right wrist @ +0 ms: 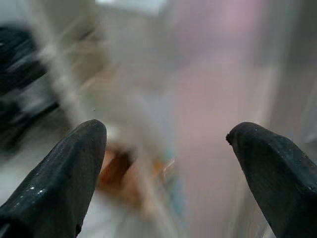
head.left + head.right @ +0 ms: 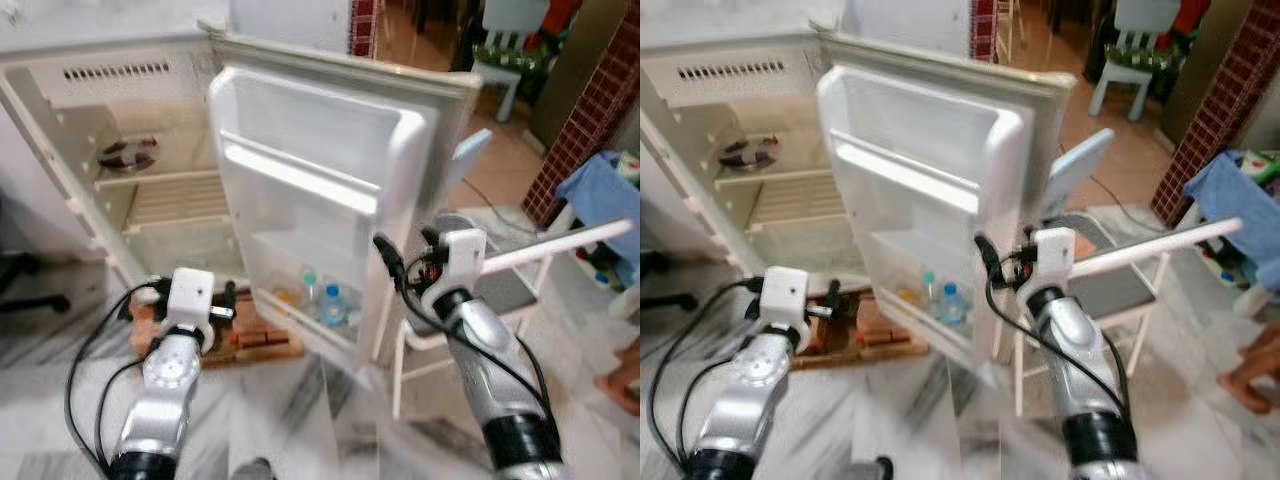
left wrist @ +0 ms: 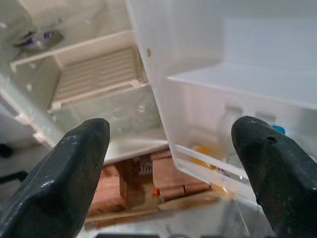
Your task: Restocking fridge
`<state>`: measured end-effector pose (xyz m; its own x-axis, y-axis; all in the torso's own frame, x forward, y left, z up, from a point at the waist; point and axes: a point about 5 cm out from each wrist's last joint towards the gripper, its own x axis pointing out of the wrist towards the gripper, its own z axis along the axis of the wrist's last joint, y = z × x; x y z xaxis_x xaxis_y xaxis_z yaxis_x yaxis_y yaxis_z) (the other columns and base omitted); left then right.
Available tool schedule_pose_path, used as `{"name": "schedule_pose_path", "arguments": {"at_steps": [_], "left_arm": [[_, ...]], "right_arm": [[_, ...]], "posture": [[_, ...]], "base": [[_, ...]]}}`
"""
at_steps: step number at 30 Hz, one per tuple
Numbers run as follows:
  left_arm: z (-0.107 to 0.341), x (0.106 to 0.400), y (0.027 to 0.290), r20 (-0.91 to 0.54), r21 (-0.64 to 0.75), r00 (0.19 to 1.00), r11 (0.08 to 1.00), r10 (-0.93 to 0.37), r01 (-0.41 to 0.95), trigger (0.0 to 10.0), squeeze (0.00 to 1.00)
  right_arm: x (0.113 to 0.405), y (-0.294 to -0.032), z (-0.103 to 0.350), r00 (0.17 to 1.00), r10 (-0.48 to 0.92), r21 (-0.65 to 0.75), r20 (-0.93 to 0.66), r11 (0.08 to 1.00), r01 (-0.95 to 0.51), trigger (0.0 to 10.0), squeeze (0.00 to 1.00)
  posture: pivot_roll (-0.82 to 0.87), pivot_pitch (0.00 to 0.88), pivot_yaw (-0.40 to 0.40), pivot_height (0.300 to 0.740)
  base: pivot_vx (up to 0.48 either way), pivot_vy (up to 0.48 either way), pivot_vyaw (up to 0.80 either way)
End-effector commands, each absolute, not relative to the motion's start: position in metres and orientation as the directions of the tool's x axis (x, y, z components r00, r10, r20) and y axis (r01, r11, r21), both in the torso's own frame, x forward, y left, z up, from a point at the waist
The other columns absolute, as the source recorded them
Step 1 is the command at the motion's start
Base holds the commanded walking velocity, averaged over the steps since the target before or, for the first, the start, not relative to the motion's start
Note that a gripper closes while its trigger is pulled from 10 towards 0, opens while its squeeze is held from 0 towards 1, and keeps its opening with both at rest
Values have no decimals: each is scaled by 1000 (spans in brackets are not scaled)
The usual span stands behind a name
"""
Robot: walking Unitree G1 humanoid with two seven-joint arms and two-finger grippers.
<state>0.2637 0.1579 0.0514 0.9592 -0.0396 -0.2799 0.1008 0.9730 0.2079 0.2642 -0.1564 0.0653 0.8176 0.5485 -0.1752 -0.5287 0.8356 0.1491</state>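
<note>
The fridge point(image 2: 110, 150) stood open ahead of both grippers, its door point(image 2: 330, 190) swung wide between them. The left gripper point(image 3: 171, 163) was raised with its fingers point(image 3: 74, 168) spread apart and holding nothing; beyond it lay the fridge's bare wire shelf point(image 3: 94, 74) and, below that, a wooden block base point(image 2: 265, 340) under the cabinet. The right gripper point(image 1: 166, 168) was raised just beside the door's outer edge, fingers point(image 1: 64, 173) likewise apart and empty; its wrist view was blurred. Bottles point(image 2: 325, 300), one with a blue cap and one with a green cap, stood in the door's lowest rack point(image 2: 310, 320), between the two grippers and slightly ahead of them. Beyond and to the right of the right gripper stood a white metal chair point(image 2: 520, 285) with a grey seat. Further right lay a blue cloth point(image 2: 605, 200) against a red brick wall point(image 2: 590, 110). The floor point(image 2: 290, 420) beneath both arms was grey-veined white marble. A person's foot point(image 2: 620, 385) showed at the far right.
</note>
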Motion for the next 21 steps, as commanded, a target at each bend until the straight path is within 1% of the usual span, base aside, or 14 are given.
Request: {"name": "schedule_pose_path", "arguments": {"at_steps": [1,2,3,4,5,6,7,9,10,15,17,19,20,21], "left_arm": [[54,266,167,-277,226,961,971,-13,78,10000,0],[53,266,167,-279,227,960,971,-10,76,10000,0],[53,265,166,-281,228,960,971,-11,78,10000,0],[53,265,166,-281,228,960,971,-11,78,10000,0],[52,265,166,-282,226,959,971,-13,79,10000,0],[52,265,166,-282,224,959,971,-13,79,10000,0],[52,264,165,-288,237,957,968,-17,88,10000,0],[51,263,165,-290,247,957,964,-21,96,10000,0],[50,263,165,-298,230,954,969,-14,86,10000,0],[45,258,163,-333,234,943,966,-29,112,10000,0],[43,255,164,-354,208,935,972,-33,112,10000,0],[38,250,164,-403,144,913,981,-60,128,10000,0],[31,244,161,-457,95,883,981,-109,170,10000,0],[31,244,161,-457,95,883,981,-109,170,10000,0]], "right_arm": [[266,-141,76,753,641,169,-145,767,-620,10000,0],[264,-144,74,736,657,142,-163,754,-642,10000,0],[266,-148,71,745,641,113,-185,767,-632,10000,0],[266,-148,71,745,641,113,-185,767,-632,10000,0],[272,-155,70,777,597,62,-201,799,-598,10000,0],[276,-159,71,794,574,42,-198,814,-579,10000,0],[284,-164,77,835,524,21,-168,849,-528,10000,0],[289,-167,82,856,496,14,-147,866,-500,10000,0],[296,-171,88,885,450,-25,-121,890,-456,10000,0],[308,-180,110,930,365,-68,-51,927,-368,10000,0],[314,-185,120,951,309,-74,3,949,-308,10000,0],[320,-187,130,961,270,-45,54,963,-268,10000,0],[325,-189,139,965,247,-22,90,969,-246,10000,0],[325,-189,139,965,247,-22,90,969,-246,10000,0]], "posture": [[98,0,6,740],[98,0,6,740],[96,0,8,740],[96,0,8,740],[96,0,8,740],[96,0,8,740],[99,0,9,740],[99,0,9,740],[100,0,10,740],[107,0,10,740],[107,0,10,740],[107,0,10,740],[113,0,12,740],[113,0,12,740]], "base": [[0,-480,0],[0,-480,0],[0,-480,0],[0,-480,0],[0,-480,0],[0,-480,0],[0,-480,0],[0,-480,0],[0,-319,0],[0,0,0],[0,0,0],[0,0,0],[0,0,0],[0,0,0]]}}
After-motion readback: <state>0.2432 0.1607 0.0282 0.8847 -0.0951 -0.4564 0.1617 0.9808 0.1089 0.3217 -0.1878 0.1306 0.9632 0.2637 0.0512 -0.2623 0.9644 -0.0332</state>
